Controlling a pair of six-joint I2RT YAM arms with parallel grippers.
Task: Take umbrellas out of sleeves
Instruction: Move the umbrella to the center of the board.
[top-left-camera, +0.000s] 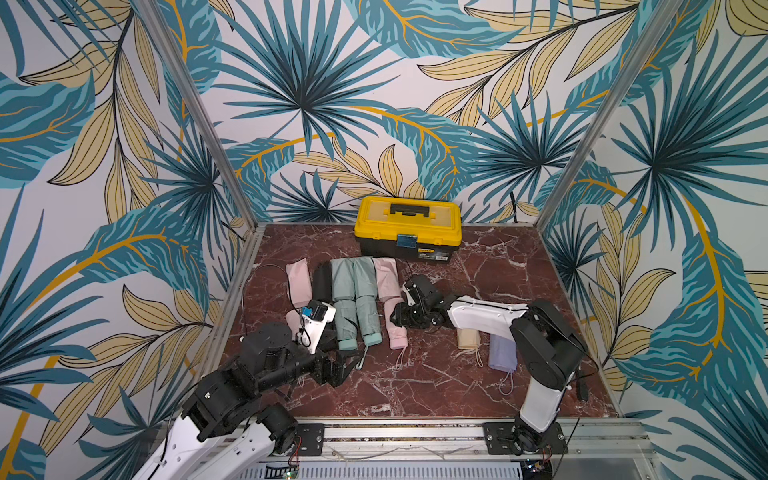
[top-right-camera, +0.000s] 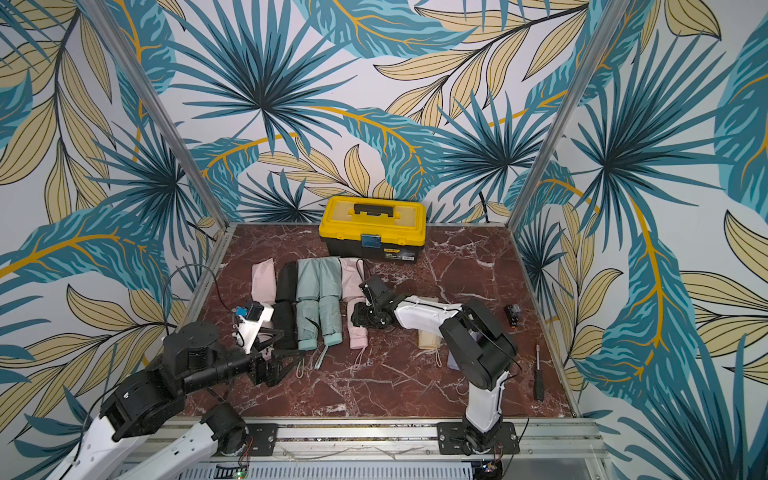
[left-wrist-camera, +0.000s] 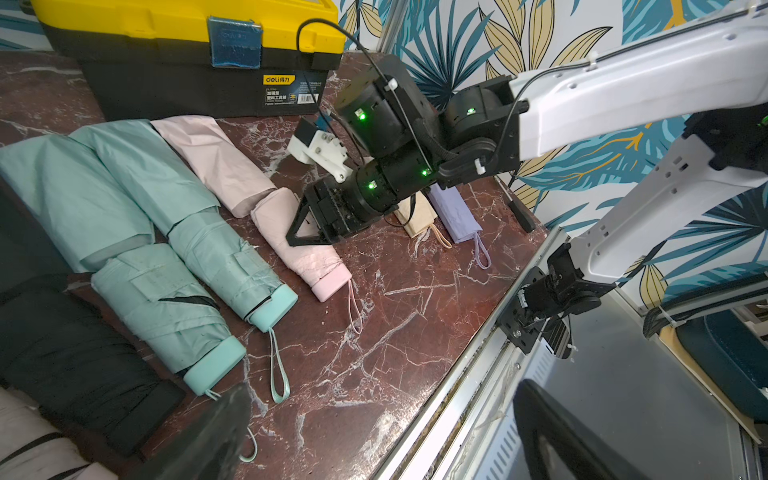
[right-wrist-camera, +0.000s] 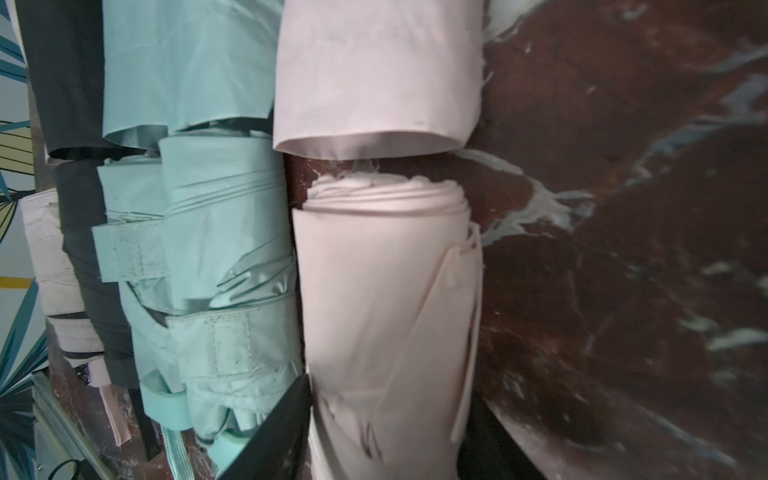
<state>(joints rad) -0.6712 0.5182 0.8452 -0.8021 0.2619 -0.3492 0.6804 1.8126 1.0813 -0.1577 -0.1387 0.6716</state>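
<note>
A pink umbrella lies on the marble table, pulled clear of its pink sleeve, with a strip of table showing between them. My right gripper straddles the umbrella's handle half, fingers against its sides; in a top view the right gripper sits low over the pink umbrella. Left of it lie two mint umbrellas below their mint sleeves, then black ones and another pink sleeve. My left gripper hangs open over bare table near the mint handles, holding nothing.
A yellow-lidded toolbox stands at the back. Beige and lilac bundles with wrist loops lie under the right arm. A screwdriver and a small black part lie at the right. A metal rail borders the front.
</note>
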